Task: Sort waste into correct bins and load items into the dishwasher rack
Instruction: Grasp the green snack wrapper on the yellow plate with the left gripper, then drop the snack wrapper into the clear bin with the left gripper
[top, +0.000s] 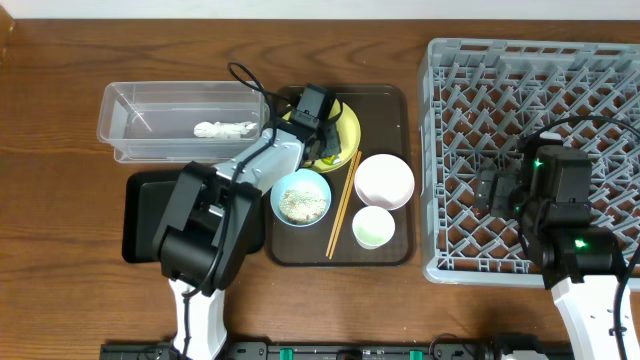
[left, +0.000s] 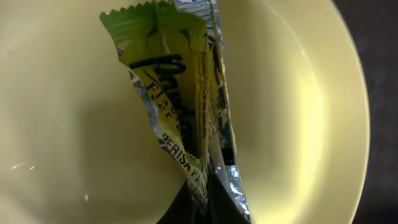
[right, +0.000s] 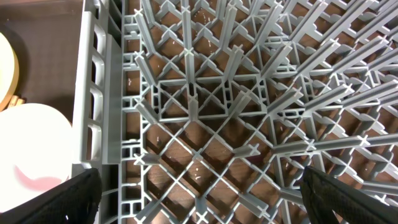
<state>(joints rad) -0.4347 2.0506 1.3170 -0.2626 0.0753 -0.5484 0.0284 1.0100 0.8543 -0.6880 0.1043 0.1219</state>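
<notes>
Biggest thing first: the grey dishwasher rack (top: 520, 55) takes up the whole right side of the table, and nothing is loaded in it yet. The right gripper (right: 211, 199) hangs over its lattice with fingers spread wide and nothing in them.

The brown serving tray (top: 385, 110) sits mid-table. The clear tub (top: 140, 110) is toward the far-left corner with the white tissue (top: 225, 129) already in it, and the black tray (top: 145, 215) is just in front of the tub, toward the near-left.

On the serving tray:
- yellow plate (top: 347, 125), at the far-left corner
- blue bowl (top: 277, 205), holding the rice scraps (top: 300, 203)
- white bowl (top: 384, 180)
- small cup (top: 373, 227)
- chopsticks (top: 342, 205), lying between the bowls

The one that matters right now is the snack wrapper (left: 168, 93), which is on the yellow plate. The left gripper (top: 322, 135) is right down on it, and in the wrist view the foil's lower end runs into the dark closed tips. So it looks pinched on the wrapper, though the fingers barely show.

My guess on handling: it's featherlight, crinkly foil with zero stiffness and a slick surface. It'll flop and could slide out of a light pinch. I'd grab the crimped seam or a bunched fold, not the flat face. The plate underneath is glossy, so scraping along it probably just pushes the wrapper around.
</notes>
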